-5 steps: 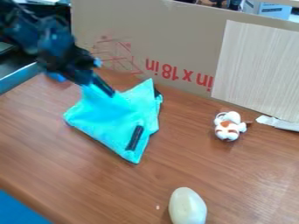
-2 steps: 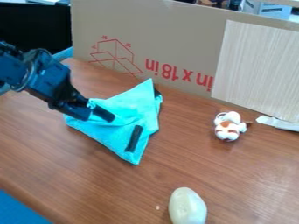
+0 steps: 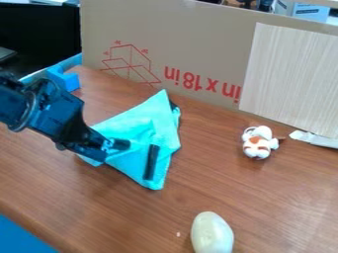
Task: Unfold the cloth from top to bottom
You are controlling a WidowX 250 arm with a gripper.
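Brown table (image 3: 257, 202), cloth (image 3: 142, 129) lengthwise toward cardboard (image 3: 198, 44)

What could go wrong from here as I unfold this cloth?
The gripper hides part of the cloth's left side, so it might take several layers together and drag the fold along unopened.

Nothing weighs down the cloth's far corner, so the whole piece could slide across the table.

A wide sweep toward the near side might nudge the pale egg-shaped object.
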